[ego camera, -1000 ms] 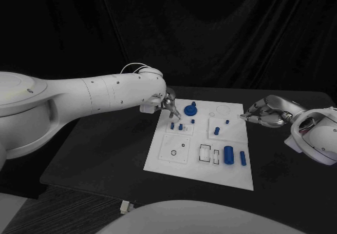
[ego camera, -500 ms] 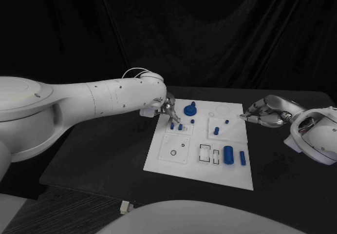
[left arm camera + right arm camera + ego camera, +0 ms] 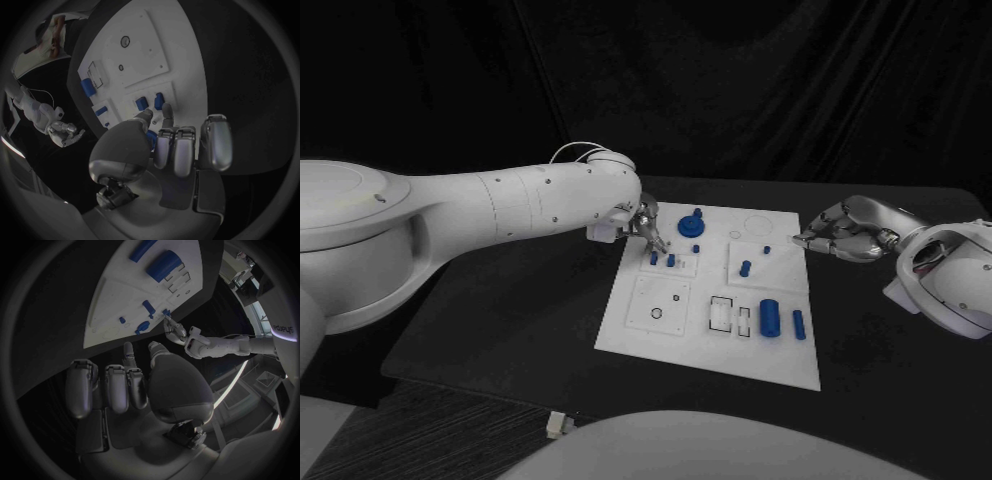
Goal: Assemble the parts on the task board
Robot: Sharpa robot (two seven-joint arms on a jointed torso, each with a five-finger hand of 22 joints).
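Observation:
The white task board lies in the middle of the black table. Two short blue pegs stand near its far left corner, and a round blue part stands beyond them. My left hand hovers at that corner. In the left wrist view, its thumb and one fingertip point at the pegs with nothing between them; the other fingers are curled. My right hand hangs curled and empty just off the board's far right edge.
A thick blue cylinder and a thin blue pin lie at the board's near right, by rectangular slots. Another peg stands mid-board. Bare black table surrounds the board on all sides.
The left arm has turned a little and its hand has edged slightly down toward the two short pegs. The right hand has stayed where it was.

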